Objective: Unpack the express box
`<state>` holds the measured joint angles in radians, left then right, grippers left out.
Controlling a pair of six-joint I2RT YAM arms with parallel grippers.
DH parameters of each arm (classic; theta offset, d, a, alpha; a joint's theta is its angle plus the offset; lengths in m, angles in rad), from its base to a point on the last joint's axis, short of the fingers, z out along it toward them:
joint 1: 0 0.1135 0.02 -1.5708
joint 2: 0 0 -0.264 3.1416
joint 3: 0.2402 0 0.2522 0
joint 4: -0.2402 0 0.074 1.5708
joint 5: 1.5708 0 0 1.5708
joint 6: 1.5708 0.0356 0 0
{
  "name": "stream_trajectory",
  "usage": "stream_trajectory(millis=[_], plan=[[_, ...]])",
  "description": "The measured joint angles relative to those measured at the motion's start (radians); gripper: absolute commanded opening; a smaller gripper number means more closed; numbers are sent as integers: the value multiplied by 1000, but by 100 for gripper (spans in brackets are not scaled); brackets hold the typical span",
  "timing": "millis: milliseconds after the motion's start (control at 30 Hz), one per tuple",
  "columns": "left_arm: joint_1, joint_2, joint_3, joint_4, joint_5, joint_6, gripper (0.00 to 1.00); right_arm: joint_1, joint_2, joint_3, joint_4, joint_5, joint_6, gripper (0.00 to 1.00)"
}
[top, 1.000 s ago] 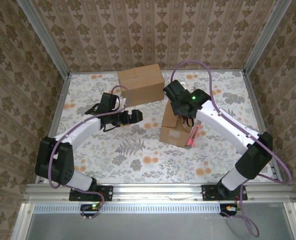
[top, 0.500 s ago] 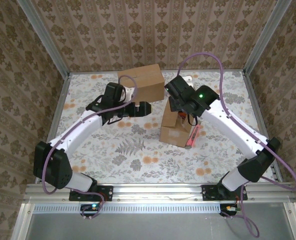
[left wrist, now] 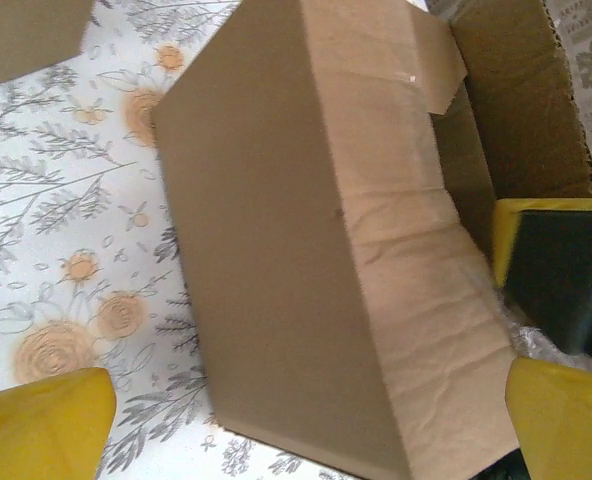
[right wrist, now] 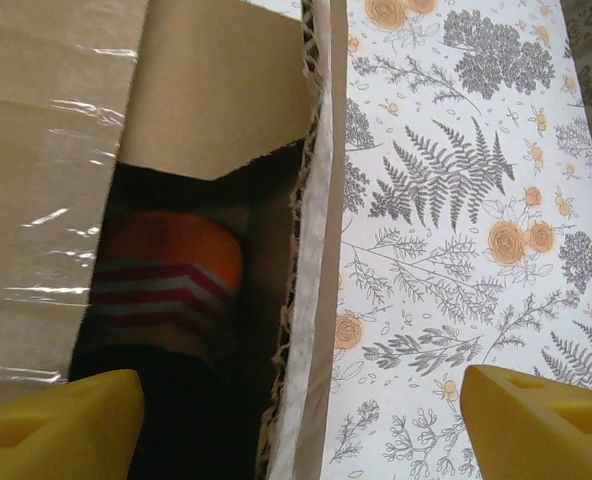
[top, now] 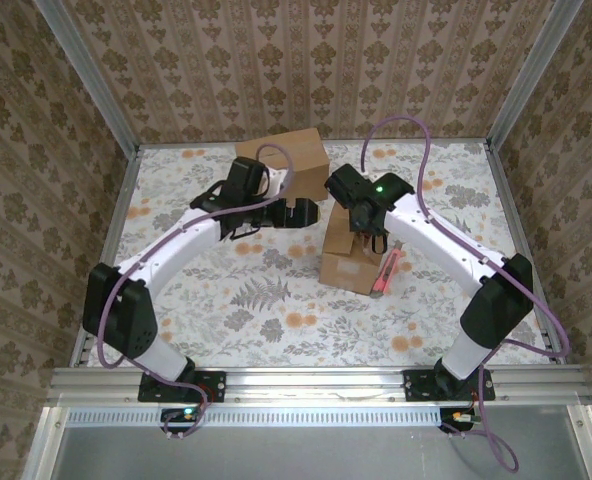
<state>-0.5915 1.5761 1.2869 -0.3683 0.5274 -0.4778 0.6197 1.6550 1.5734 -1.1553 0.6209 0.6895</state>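
I am holding the left open and closing the right: right gripper (right wrist: pixel 296 420) astride the express box (right wrist: pixel 206 110) wall, left gripper (top: pixel 298 212) beside; closing risks pinching cardboard, not the striped item (right wrist: pixel 171 270).

Brown cardboard box (top: pixel 341 265), grey-and-orange floral table (top: pixel 276 320)

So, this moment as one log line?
left gripper open, facing open box; right gripper closing, straddling its wall; orange striped item inside

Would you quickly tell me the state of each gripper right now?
Left gripper: open, holding nothing.
Right gripper: closing, jaws straddling the brown cardboard box wall.
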Motion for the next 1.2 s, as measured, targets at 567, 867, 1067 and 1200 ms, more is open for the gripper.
stream_trajectory(millis=[567,867,1067,1200], plan=[[-134,264,96,131,-1,-53,100,-43,-156,-172,104,-79,13,49],[-149,225,24,187,-26,-53,100,-98,-255,-264,200,-139,-5,9],[-146,162,-53,206,-41,-53,100,-181,-387,-368,270,-220,-51,0],[-140,132,-101,227,-46,-53,100,-229,-466,-442,342,-302,-92,0]])
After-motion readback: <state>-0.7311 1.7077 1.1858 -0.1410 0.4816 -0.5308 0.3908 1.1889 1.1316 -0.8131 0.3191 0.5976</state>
